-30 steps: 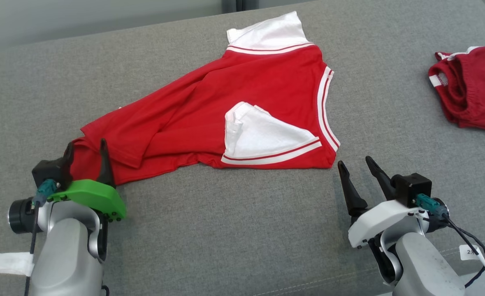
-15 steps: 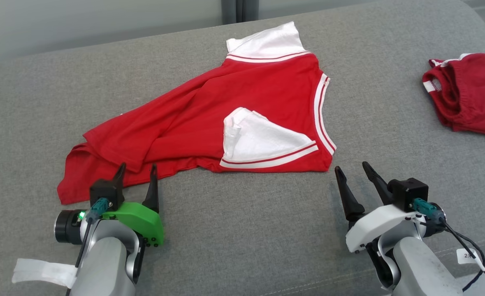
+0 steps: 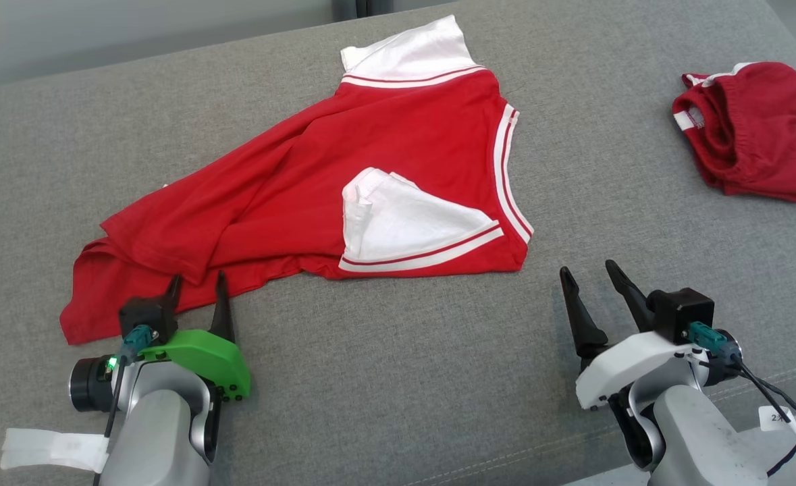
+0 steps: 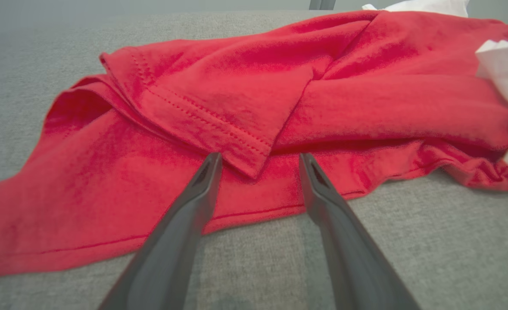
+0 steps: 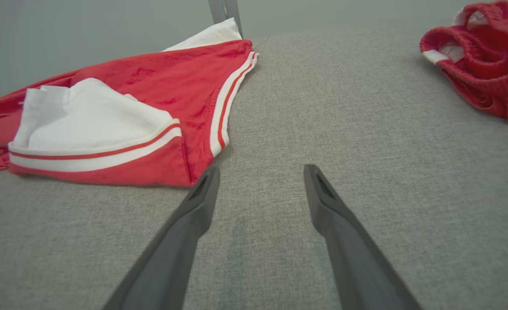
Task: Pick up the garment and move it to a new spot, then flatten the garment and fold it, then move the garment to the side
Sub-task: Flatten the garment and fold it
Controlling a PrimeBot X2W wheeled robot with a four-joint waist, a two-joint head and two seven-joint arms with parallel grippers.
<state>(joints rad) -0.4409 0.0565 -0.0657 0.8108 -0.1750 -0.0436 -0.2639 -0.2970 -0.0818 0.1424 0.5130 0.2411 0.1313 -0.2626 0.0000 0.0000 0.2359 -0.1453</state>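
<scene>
- The garment [image 3: 289, 182], a red shirt with white sleeves, lies half spread on the grey cushion [image 3: 398, 391]. It is rumpled and doubled over at its hem end, so we judge it not yet flat.
- Its long axis runs on a slant, from the hem corner at the robot's near left to the far sleeve [image 3: 404, 54]. The near sleeve [image 3: 404, 223] is folded onto the red body by the front edge.
- The left gripper [image 3: 197, 277] is the nearer one. Its fingers are apart and empty, with the tips over the near hem. In the left wrist view we see a folded hem flap [image 4: 236, 142] straight ahead between them.
- The right gripper [image 3: 587, 267] also has its fingers spread and holds nothing. It sits over bare cushion just beside the shirt's near right corner, which lies ahead and to its left.
- We think the coming grasp favours the left arm at the hem.
- A bunched second red piece [image 3: 755, 128] lies well apart, far right.
</scene>
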